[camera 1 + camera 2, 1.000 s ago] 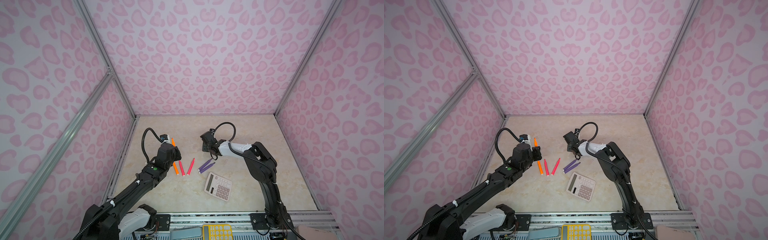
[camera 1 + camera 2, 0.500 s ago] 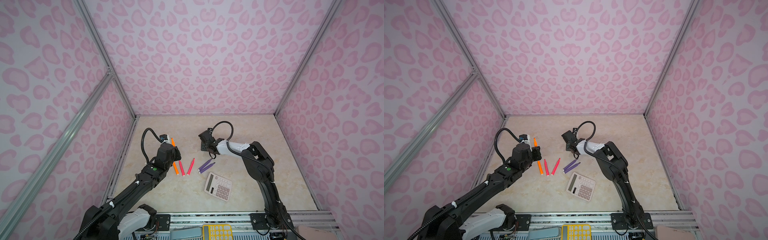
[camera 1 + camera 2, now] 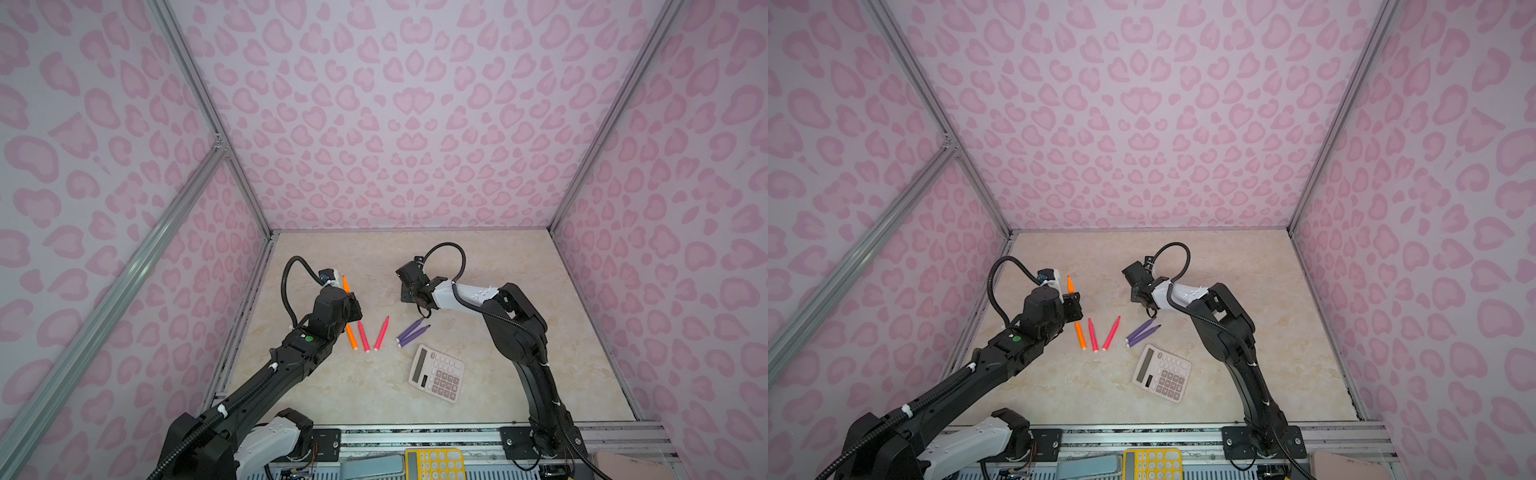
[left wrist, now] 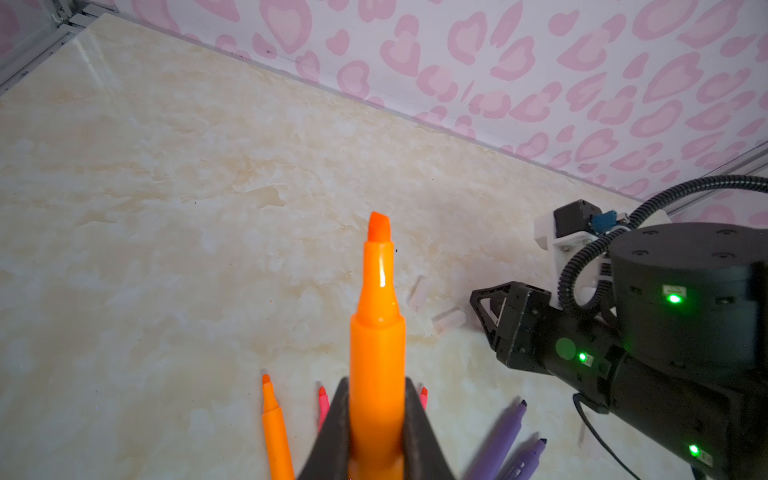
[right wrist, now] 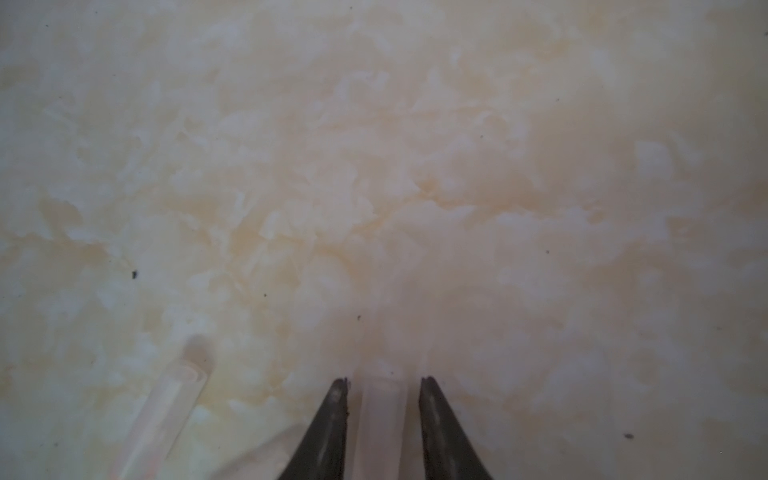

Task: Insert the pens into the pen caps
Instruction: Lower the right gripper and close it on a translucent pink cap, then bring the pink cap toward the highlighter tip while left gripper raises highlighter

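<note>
Orange pen (image 4: pixel 377 299) is being pinched tight by the left gripper (image 4: pixel 376 380). The right gripper (image 5: pixel 383 380) is straddling a clear cap (image 5: pixel 382 415), and I cannot tell whether it is gripping.

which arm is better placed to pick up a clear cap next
Right. The right hand is down at the table, straddling a clear cap; the left hand is shut on an orange pen.
</note>
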You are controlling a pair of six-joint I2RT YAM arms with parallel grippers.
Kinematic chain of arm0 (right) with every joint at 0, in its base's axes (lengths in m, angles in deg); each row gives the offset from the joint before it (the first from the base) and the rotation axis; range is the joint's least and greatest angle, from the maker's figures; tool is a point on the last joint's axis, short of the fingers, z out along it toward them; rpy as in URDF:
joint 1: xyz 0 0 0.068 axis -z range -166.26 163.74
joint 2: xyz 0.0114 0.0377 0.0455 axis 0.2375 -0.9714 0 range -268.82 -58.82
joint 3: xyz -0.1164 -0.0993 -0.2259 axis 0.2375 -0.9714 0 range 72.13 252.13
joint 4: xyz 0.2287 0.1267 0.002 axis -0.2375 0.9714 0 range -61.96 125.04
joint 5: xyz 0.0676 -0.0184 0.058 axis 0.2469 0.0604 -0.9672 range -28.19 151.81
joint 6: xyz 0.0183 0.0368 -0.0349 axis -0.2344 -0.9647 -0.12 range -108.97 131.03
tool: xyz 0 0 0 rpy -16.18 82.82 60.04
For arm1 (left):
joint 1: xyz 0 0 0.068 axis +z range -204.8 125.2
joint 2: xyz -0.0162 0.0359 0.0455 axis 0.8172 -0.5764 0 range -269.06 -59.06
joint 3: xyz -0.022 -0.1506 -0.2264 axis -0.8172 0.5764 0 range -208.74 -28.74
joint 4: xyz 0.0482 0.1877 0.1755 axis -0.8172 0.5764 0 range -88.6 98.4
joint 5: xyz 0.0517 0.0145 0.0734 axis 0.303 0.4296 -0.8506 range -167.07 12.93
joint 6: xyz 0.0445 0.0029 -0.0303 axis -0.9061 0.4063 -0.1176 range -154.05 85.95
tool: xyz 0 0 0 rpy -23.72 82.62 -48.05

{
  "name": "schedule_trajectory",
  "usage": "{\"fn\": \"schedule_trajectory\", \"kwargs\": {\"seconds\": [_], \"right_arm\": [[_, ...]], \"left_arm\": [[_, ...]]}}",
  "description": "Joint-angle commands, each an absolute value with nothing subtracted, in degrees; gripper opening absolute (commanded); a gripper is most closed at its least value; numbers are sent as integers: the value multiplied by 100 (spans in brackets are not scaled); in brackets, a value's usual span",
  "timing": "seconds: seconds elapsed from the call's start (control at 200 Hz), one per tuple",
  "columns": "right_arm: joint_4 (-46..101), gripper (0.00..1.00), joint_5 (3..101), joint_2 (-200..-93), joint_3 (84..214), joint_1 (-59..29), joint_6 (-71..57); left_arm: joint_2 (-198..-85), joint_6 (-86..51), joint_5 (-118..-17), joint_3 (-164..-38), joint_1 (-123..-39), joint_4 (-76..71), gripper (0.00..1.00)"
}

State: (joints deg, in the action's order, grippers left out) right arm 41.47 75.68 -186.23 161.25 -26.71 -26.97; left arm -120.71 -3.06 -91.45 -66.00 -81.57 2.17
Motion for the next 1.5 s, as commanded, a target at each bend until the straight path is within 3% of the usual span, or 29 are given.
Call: {"fn": "schedule_trajectory", "kwargs": {"seconds": [0.0,0.315,0.835,1.495], "right_arm": [[4293,26,7544,-18696,16135,-2687,-2703],[3900,18,7504,-18370,15677,-2622,-2797],[2723,10,7298,-16348,13658,-2345,-2899],[2528,10,7110,-14075,12850,-2366,-2737]], "left_arm": [[-12053,-337,-9138,-6671,-8153,208,3],[-12267,-416,-8705,-6753,-8157,170,3],[-12338,-723,-7473,-6704,-8298,-635,4],[-13432,-1206,-6637,-7328,-9162,-778,4]]}}
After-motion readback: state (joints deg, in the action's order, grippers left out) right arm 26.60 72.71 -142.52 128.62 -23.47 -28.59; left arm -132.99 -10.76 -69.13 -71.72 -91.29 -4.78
